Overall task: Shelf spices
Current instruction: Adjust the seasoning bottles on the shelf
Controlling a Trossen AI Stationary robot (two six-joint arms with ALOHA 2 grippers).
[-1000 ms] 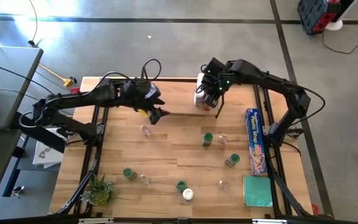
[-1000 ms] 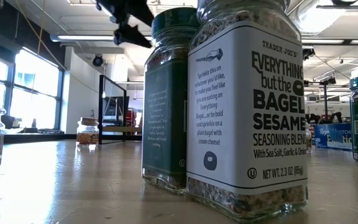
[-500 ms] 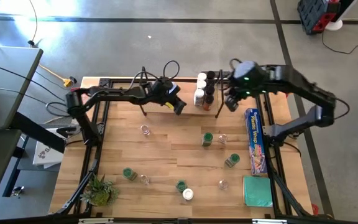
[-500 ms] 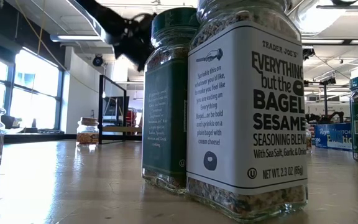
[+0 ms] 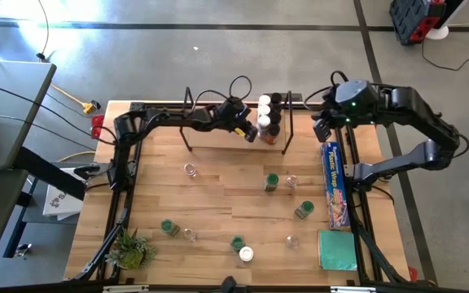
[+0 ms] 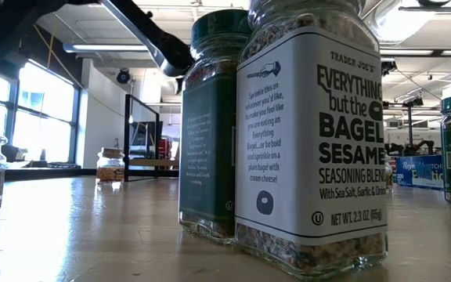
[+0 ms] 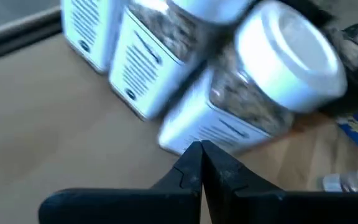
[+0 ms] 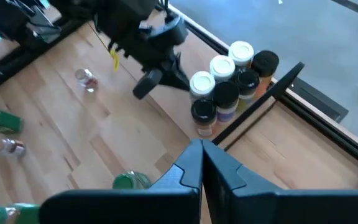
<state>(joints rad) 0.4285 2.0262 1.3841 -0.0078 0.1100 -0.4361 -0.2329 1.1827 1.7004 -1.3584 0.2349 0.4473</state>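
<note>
The shelf (image 5: 218, 122) stands along the table's far edge. Several spices with white and dark lids (image 5: 269, 118) are clustered on its right end by the wire end frame (image 8: 284, 81). My left gripper (image 5: 249, 133) reaches along the shelf from the left, shut, with its tips at the nearest white-lidded jar (image 8: 202, 83). My right gripper (image 5: 322, 129) hangs shut and holding nothing to the right of the shelf. More spice jars lie scattered on the table, among them a green-lidded one (image 5: 272, 181) and a clear one (image 5: 190, 169). My left gripper meets the white-lidded jar with its shut fingertips (image 7: 201, 149) at the jar's side, low on the label (image 7: 191, 134). The fingers come from the table's left, slanting down. The jar stays on the shelf board among the others.
A long blue plastic-wrap box (image 5: 334, 183) and a green pad (image 5: 336, 248) lie at the right side. A small spiky plant (image 5: 129, 248) sits at the near left corner. Two jars (image 6: 312, 141) stand right before the low camera and hide much of the table.
My left gripper has gone toward the table's right along the shelf, reached the jar cluster, and shut. My right gripper has drawn back from above the jars toward the table's right edge, staying shut.
</note>
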